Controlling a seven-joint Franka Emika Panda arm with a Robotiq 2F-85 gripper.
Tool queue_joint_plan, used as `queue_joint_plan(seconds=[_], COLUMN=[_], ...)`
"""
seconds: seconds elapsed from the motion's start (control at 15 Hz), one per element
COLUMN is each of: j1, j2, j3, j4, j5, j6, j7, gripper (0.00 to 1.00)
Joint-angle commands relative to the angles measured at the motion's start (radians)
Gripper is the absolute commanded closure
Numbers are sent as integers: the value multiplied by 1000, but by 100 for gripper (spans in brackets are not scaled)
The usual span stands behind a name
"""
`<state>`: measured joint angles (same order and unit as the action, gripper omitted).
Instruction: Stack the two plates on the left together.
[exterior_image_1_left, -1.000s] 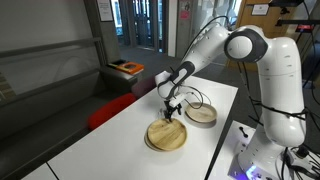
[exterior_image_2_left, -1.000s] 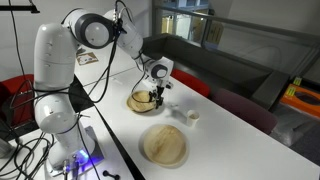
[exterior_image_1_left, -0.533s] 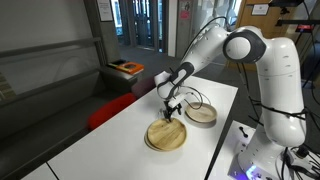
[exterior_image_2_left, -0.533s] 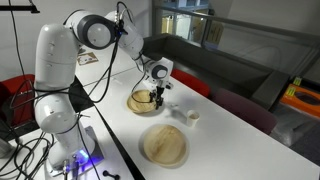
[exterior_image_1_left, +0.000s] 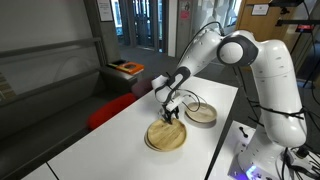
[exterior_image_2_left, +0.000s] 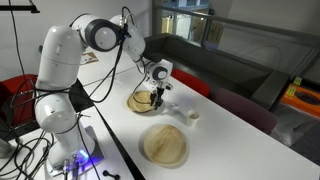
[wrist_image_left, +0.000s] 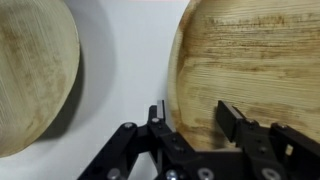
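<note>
On white table (exterior_image_1_left: 110, 145), in an exterior view: plates, two, tan, bare grain inside. Wide plate (exterior_image_1_left: 167, 135) and smaller plate (exterior_image_1_left: 201, 114) lie just apart, gripper (exterior_image_1_left: 171, 112) low over the smaller plate's rim.

In an exterior view: wide plate (exterior_image_2_left: 164, 145); smaller plate (exterior_image_2_left: 143, 101) under gripper (exterior_image_2_left: 157, 98); one small white item (exterior_image_2_left: 192, 116), possibly a cup.

Wrist view: plates, two. Gripper (wrist_image_left: 192, 118) jaws apart, astride the rim of the smaller plate (wrist_image_left: 250, 70); wide plate (wrist_image_left: 30, 80) beside, not touching.
</note>
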<state>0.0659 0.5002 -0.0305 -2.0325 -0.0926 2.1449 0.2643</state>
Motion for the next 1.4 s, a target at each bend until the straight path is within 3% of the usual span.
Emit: queue_joint_plan(seconds=[0.0, 0.13, 0.2, 0.53, 0.67, 0.73, 0.87, 0.93, 1.33], j1=[21, 25, 27, 50, 58, 62, 67, 69, 75], j2=[21, 29, 32, 49, 47, 46, 46, 46, 48], j3=[-16, -16, -16, -17, -17, -17, -16, -16, -19], j4=[37, 46, 50, 70, 74, 77, 83, 86, 77], j5=[-23, -26, -27, -51, -58, -62, -68, -70, -88], j6=[-14, -16, -17, -25, -28, -29, -30, -32, -26], j7=[22, 22, 24, 28, 30, 30, 31, 31, 52], gripper=[37, 40, 57, 88, 84, 87, 80, 65, 21])
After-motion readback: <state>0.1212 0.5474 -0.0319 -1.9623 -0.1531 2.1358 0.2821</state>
